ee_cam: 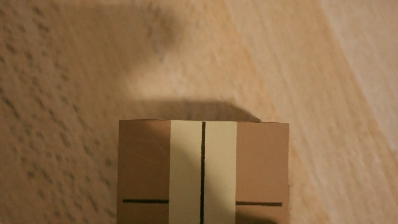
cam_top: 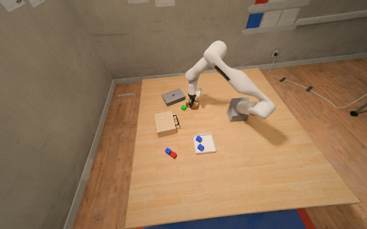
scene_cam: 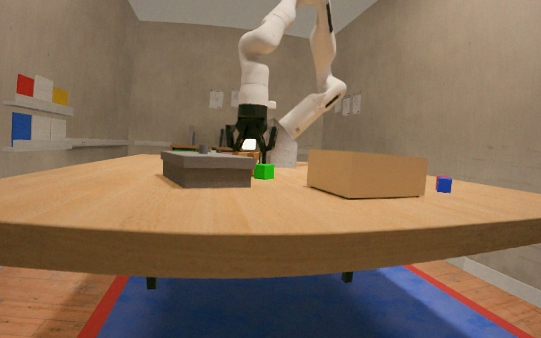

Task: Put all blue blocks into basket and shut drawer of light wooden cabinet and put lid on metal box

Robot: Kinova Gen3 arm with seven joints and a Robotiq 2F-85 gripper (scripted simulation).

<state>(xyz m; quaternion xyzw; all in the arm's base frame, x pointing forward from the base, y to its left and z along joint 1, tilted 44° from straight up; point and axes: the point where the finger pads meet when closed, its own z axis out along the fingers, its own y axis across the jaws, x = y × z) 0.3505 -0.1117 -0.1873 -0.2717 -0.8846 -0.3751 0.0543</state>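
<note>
With the fingers (cam_top: 190, 102) (scene_cam: 264, 157) shut on the cardboard box (cam_top: 196, 104) (scene_cam: 256, 156) (ee_cam: 145, 160), the nearby green block (cam_top: 183, 108) (scene_cam: 264, 171) might be knocked if release is made off-line.

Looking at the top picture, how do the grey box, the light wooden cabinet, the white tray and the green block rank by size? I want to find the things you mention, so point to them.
1. Light wooden cabinet (cam_top: 165, 122) (scene_cam: 365, 172)
2. Grey box (cam_top: 174, 97) (scene_cam: 205, 175) and white tray (cam_top: 209, 143): too alike to rank
3. Green block (cam_top: 183, 108) (scene_cam: 264, 171)
</note>
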